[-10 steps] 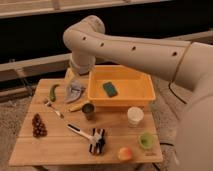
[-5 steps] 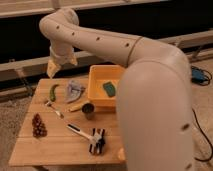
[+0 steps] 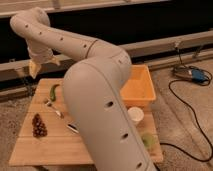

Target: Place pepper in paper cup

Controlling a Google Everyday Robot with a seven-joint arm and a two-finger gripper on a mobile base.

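Observation:
The green pepper (image 3: 53, 91) lies on the back left part of the wooden table (image 3: 30, 150). The off-white paper cup (image 3: 135, 115) stands upright on the right side of the table, in front of the yellow bin. My gripper (image 3: 34, 68) hangs above the table's back left corner, up and to the left of the pepper and apart from it. My big white arm (image 3: 100, 100) sweeps across the middle of the view and hides the table's centre.
A yellow bin (image 3: 142, 85) sits at the back right. A light-green cup (image 3: 148, 140) stands near the front right corner. A bunch of dark grapes (image 3: 38, 125) and a metal utensil (image 3: 54, 109) lie at the left. Cables run over the floor at the right.
My arm has swung left and now covers the table's middle. The gripper went from over the table's centre to above its back left corner. The pepper has not moved.

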